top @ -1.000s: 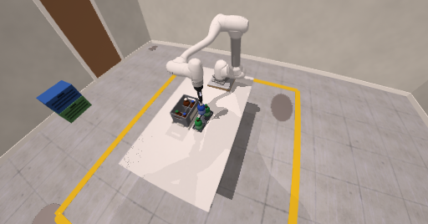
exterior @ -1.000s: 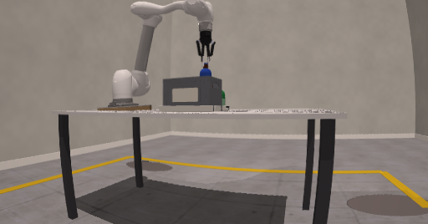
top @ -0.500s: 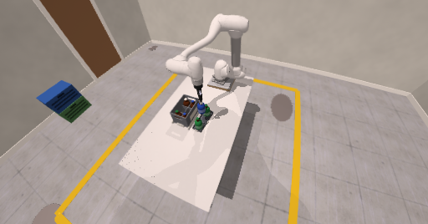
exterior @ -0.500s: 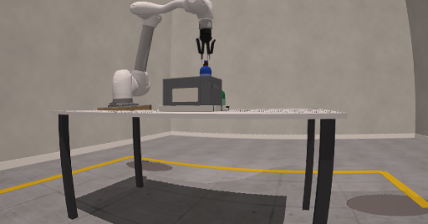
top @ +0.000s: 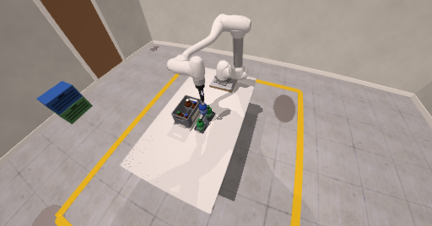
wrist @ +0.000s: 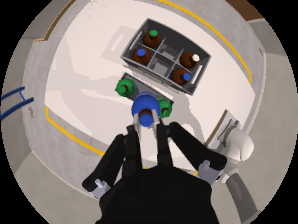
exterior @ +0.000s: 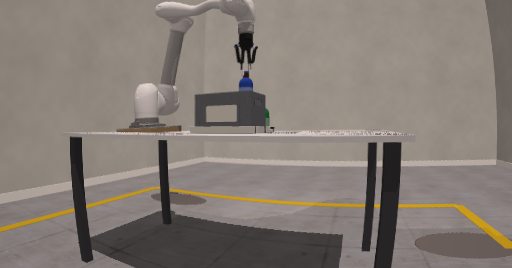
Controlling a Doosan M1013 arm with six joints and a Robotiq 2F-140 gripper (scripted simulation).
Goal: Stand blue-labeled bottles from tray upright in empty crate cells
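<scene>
My gripper point(exterior: 245, 66) is shut on the neck of a blue-labeled bottle point(exterior: 245, 83) and holds it upright in the air, above the tray and higher than the crate's rim. The bottle also shows in the wrist view point(wrist: 145, 106) and in the top view point(top: 202, 108). The grey crate point(wrist: 162, 56) has cells that hold brown bottles with a green, a blue and a white cap; two cells look empty. Two green-labeled bottles point(wrist: 125, 87) point(wrist: 165, 106) stand on the dark tray point(top: 204, 119) beside the crate.
The crate point(top: 186, 109) and tray sit on a white table near the robot's base point(top: 224, 81). A yellow line marks the floor around the table. Blue and green boxes point(top: 64, 101) lie by the far left wall.
</scene>
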